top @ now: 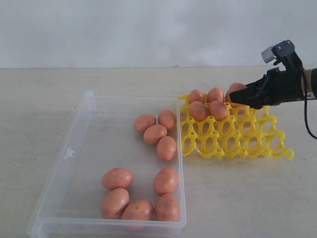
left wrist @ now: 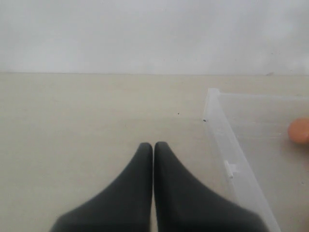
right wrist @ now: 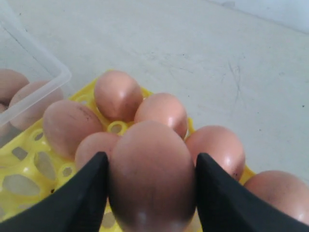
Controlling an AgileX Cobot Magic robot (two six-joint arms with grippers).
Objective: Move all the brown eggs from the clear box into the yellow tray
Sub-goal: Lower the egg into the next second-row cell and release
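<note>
My right gripper (top: 233, 101) (right wrist: 150, 155) is shut on a brown egg (right wrist: 152, 186) (top: 237, 90), held just above the back rows of the yellow tray (top: 237, 141) (right wrist: 9, 166). Several brown eggs (top: 207, 103) (right wrist: 118, 94) sit in the tray's cups at the end nearest the clear box (top: 74, 144). Several more eggs (top: 155, 134) lie loose in that box, in one group near the tray and another (top: 138, 210) at the near end. My left gripper (left wrist: 153, 145) is shut and empty over bare table beside the box's outer wall (left wrist: 227, 145); the exterior view does not show it.
The box's long right wall (top: 181, 148) runs right beside the tray's left edge. One egg (left wrist: 299, 130) shows through the box in the left wrist view. The tray's front cups (top: 247, 144) hold nothing. Bare beige table surrounds both.
</note>
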